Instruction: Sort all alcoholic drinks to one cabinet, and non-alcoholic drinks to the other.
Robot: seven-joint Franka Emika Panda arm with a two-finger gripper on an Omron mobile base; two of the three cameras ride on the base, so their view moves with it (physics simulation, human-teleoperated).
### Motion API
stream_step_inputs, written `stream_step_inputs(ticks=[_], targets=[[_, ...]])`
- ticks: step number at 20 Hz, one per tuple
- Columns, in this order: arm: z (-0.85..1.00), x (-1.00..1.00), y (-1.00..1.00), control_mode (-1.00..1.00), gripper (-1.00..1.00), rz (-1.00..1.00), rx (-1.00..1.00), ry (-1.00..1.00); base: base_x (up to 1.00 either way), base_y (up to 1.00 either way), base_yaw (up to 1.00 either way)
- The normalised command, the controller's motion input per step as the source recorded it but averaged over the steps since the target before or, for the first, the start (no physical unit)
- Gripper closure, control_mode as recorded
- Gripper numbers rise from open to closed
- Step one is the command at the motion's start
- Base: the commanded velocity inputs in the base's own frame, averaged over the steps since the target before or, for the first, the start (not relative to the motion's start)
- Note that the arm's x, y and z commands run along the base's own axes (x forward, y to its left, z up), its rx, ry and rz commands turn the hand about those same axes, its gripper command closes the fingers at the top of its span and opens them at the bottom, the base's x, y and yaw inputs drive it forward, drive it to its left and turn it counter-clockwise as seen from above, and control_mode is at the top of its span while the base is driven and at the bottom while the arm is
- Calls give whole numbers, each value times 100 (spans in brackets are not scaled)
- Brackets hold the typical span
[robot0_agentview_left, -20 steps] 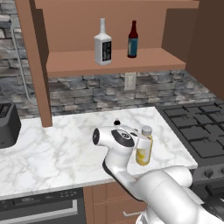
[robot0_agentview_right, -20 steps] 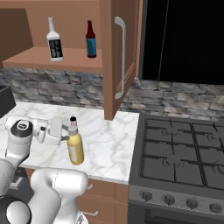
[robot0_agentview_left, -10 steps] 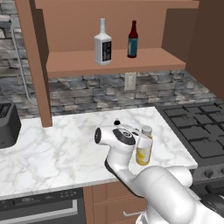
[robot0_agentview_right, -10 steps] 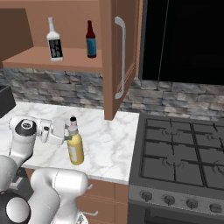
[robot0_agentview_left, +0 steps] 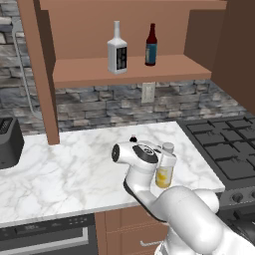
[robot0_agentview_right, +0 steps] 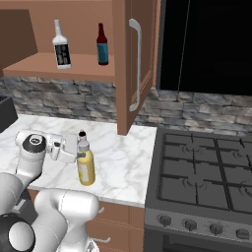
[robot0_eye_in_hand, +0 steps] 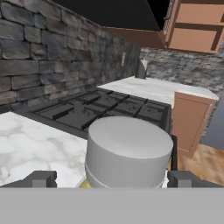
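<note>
White marble table [robot0_agentview_left: 64, 169] carries the stout yellow juice bottle w/ pale grey cap [robot0_agentview_right: 85, 167], standing upright near the front edge — long axis vertical. Pincer [robot0_eye_in_hand: 111, 178] is level w/ the cap, tips spread full width either side, gripping nothing yet. Bottle sits dead ahead between them — a straight close should catch the cap, I'd judge.

Both base views overlook counter [robot0_agentview_left: 74, 164], hand view close above cap [robot0_eye_in_hand: 127, 146]

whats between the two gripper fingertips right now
The yellow juice bottle's pale grey cap sits between the open gripper's fingertips, seen in the hand view.
</note>
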Motion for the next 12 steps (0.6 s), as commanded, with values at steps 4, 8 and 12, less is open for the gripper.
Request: stream_step_inputs(ticks=[4,8,12], targets=[[-8,5,-14,-100,-100,0,0,0,0,0,0],[-14,0,-15,-100,100,0,0,0,0,0,0],[-12,0,-7,-100,100,0,0,0,0,0,0]])
